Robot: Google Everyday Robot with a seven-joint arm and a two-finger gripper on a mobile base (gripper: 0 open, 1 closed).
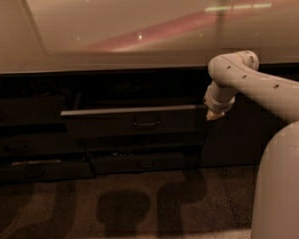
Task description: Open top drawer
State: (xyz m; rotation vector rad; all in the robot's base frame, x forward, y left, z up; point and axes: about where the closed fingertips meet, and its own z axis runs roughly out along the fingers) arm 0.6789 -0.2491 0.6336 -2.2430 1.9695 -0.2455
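Note:
The top drawer is a wide dark grey front with a small loop handle at its middle. It stands pulled out from the cabinet, its pale top edge showing. My gripper hangs at the end of the white arm, at the drawer's right end and level with its top edge. It holds the right end of the drawer's front.
A pale countertop runs above the drawers. Two shallower drawer fronts sit below the top drawer, and more dark fronts lie to the left. My white arm and body fill the right side. Carpeted floor lies in front.

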